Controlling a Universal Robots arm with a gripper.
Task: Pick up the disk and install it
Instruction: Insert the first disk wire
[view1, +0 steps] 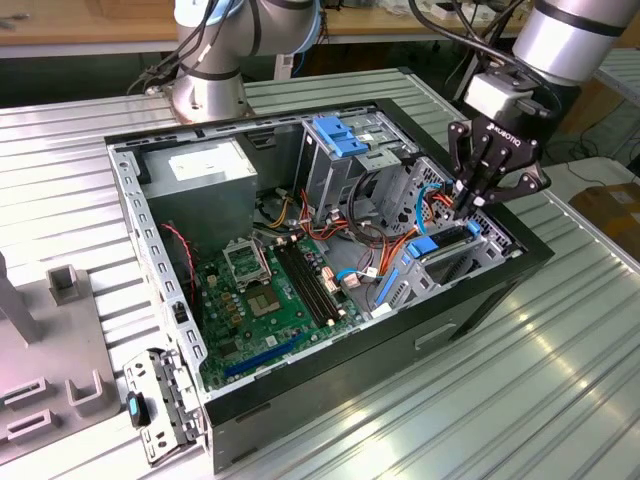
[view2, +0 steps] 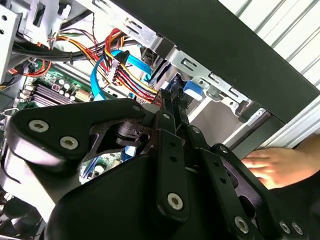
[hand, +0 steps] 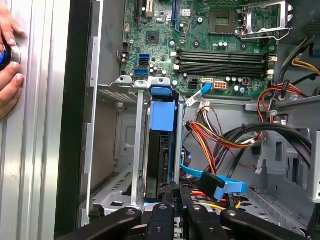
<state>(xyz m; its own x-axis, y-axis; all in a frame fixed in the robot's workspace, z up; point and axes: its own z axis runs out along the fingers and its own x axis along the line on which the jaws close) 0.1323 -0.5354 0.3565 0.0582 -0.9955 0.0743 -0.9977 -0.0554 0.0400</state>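
Black two-finger gripper (view1: 466, 205) hangs over the open black desktop computer case (view1: 450, 320) at the exterior view's right, just inside the case's right-hand rim. Fingers drawn together, tips nearly meeting. They sit at the near end of the disk, and it cannot be told whether they pinch anything.

One disk (hand: 161, 115), a dark drive in a bright blue plastic carrier with a curved handle. It stands on edge between the rails of the silver metal drive cage (hand: 137, 150), handle end toward the green motherboard (hand: 200, 30).

Room: on one side of the disk there is one empty bay (hand: 112, 150), then the black case wall (hand: 80, 125) right behind it, so it is tight against the case edge. On the other side a bundle of orange, red and yellow wires (hand: 215, 135) and one flat blue cable (hand: 215, 182) crowd close to the cage.

One light-blue plastic bracket (view1: 340, 135) lies on top of the tall cage at upper centre of the exterior view. The case sits on a ribbed grey metal table (view1: 520, 400), with open surface along its lower right.

One person's hand (view2: 272, 165) rests outside the case wall in the second wrist view. One hand (hand: 7, 50) also shows on the ribbed metal in the first wrist view
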